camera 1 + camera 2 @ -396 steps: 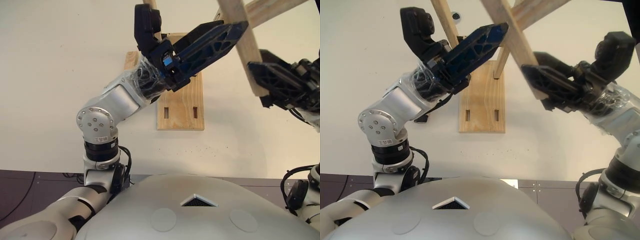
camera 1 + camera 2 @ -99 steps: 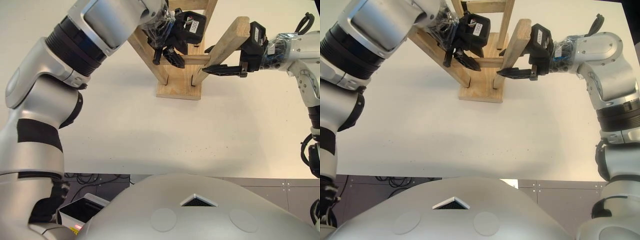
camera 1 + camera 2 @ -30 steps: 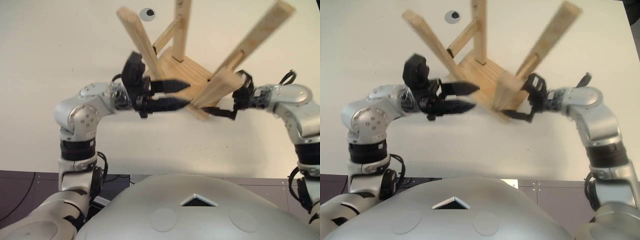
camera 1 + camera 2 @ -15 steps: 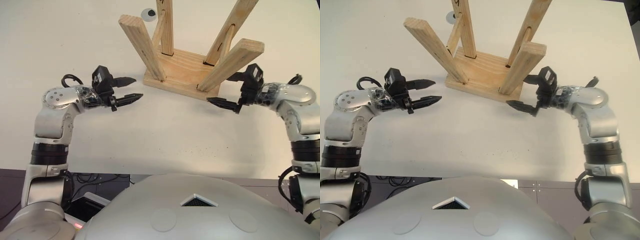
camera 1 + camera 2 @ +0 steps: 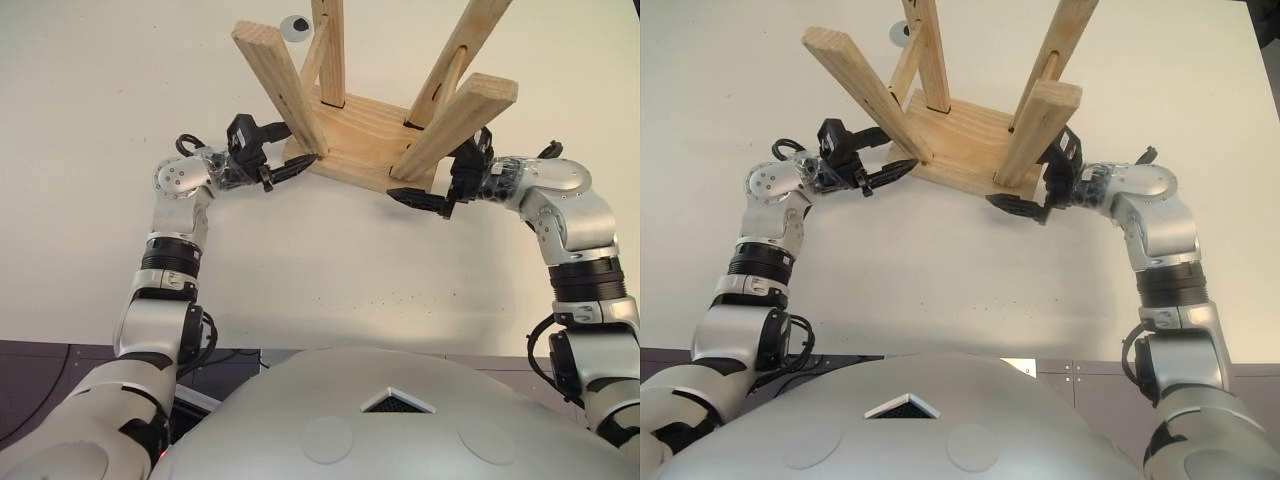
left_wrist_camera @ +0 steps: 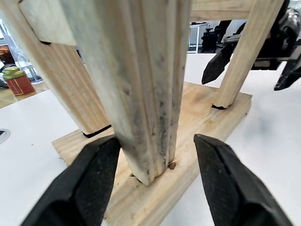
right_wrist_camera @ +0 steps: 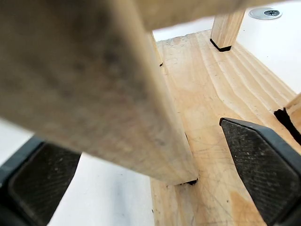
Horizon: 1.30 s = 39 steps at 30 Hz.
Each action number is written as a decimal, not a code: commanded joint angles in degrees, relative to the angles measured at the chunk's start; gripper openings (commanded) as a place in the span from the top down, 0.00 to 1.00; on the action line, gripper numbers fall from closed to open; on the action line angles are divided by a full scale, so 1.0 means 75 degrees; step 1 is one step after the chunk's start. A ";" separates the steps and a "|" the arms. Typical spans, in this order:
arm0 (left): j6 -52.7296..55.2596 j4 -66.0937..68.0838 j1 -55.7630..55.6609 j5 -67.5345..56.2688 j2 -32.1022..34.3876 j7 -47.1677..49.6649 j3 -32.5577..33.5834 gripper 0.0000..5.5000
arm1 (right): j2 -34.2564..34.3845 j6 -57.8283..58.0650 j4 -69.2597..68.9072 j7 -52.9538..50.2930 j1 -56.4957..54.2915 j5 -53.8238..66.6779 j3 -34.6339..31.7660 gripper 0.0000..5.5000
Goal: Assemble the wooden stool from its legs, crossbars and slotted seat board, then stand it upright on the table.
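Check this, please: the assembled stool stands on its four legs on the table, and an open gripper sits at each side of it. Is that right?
Not quite. The left eye view shows the stool upside down, resting on its seat board on the table with its legs pointing up. The rest holds: the left gripper and right gripper are open, one at each side.

The near-left leg (image 5: 285, 85) fills the gap between your left gripper (image 5: 297, 165)'s spread fingers. The near-right leg (image 5: 460, 115) does the same in your right gripper (image 5: 428, 182). The four splayed legs bar passage over the seat board (image 5: 365, 150). You have room on the tabletop (image 5: 320, 270) between board and near edge.
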 commanded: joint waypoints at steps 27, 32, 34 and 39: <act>0.8564 -0.6701 0.1932 -0.5281 0.2278 0.0168 0.0813 0.76 | -0.1604 0.5189 -0.2342 0.0820 0.0691 0.3769 -0.1914 0.63; 1.1346 -0.6131 0.0959 -0.7558 0.2985 0.0431 0.1262 0.79 | -0.1592 0.7837 -0.2365 0.0295 -0.0183 0.5440 -0.2386 0.73; 1.2322 -0.5415 0.0470 -0.7951 0.2995 0.0687 0.1296 0.81 | -0.1498 0.8841 -0.1956 -0.0037 -0.0618 0.5504 -0.2238 0.77; 1.2940 -0.3045 -0.0708 -0.6353 0.2975 0.0303 -0.0076 0.72 | -0.1366 0.9413 0.0208 -0.0864 -0.1809 0.5247 -0.1404 0.65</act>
